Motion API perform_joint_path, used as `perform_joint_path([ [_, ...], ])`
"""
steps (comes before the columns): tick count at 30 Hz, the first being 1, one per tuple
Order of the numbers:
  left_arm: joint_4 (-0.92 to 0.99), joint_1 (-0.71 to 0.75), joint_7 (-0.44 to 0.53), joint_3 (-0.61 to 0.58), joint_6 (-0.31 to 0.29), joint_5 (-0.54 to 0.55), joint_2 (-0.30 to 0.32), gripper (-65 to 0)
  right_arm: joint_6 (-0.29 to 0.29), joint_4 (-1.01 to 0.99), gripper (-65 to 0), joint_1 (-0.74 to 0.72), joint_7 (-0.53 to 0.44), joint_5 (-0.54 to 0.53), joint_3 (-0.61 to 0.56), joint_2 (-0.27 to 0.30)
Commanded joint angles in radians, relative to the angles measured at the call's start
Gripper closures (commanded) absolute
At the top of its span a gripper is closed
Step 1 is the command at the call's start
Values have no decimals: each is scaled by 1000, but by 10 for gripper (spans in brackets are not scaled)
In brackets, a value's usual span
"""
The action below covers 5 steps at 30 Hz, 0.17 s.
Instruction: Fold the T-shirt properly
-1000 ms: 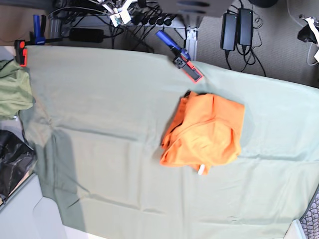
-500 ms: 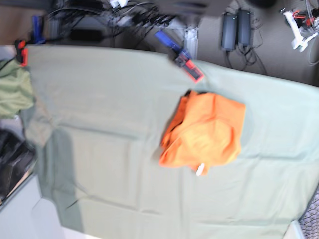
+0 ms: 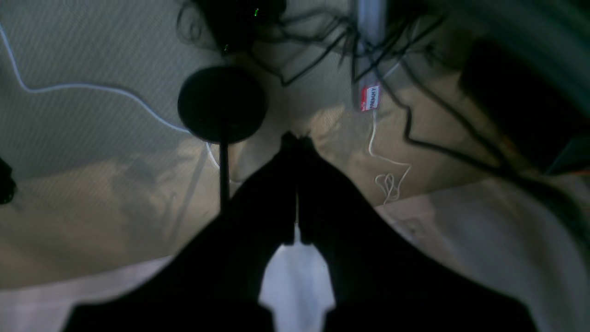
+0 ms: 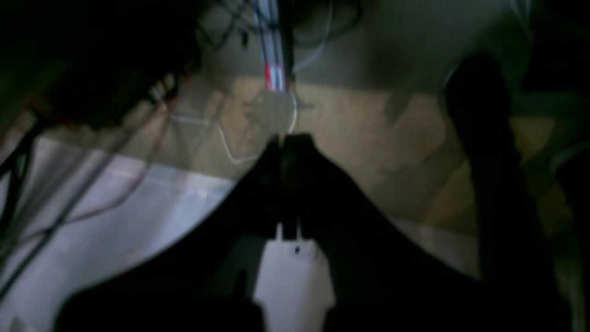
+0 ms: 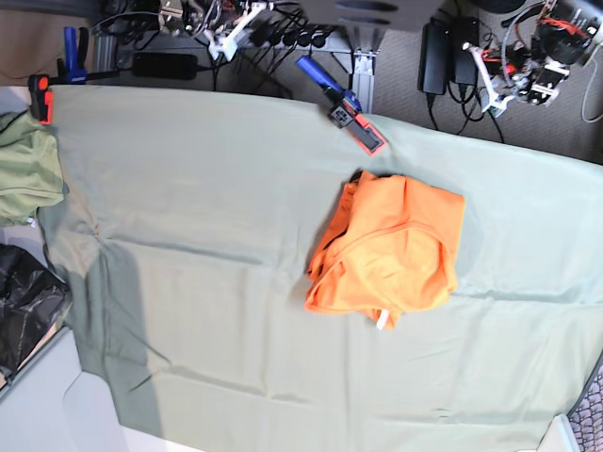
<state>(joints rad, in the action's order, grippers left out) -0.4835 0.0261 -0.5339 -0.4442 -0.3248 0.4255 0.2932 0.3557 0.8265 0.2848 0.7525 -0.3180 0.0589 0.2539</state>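
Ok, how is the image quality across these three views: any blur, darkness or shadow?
Base view: sharp and evenly lit, the T-shirt crisp on the sage-green cloth, with a soft shadow band at the cloth's left. Left wrist view: dim and backlit, the left gripper a black silhouette, background cables smeared. Right wrist view: darker and blurrier, the right gripper also a silhouette.

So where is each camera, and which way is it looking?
Base: high up, looking down on the orange T-shirt lying on the green cloth; arm parts show at the top edge.
Left wrist: on the left arm, facing floor and cables past its shut left end effector.
Right wrist: likewise, past the shut right end effector.
Both wrist views share floor cables.
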Motion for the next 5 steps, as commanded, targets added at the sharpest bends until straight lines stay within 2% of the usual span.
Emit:
perform_joint_path([
  [1,-4,-10,-10,0,0,2,-7,0,75,5,0,-8,7,-8,3,9],
  [5,-4,-9,9,0,0,-28,-40,0,75,6,0,-37,-5,-20,3,9],
])
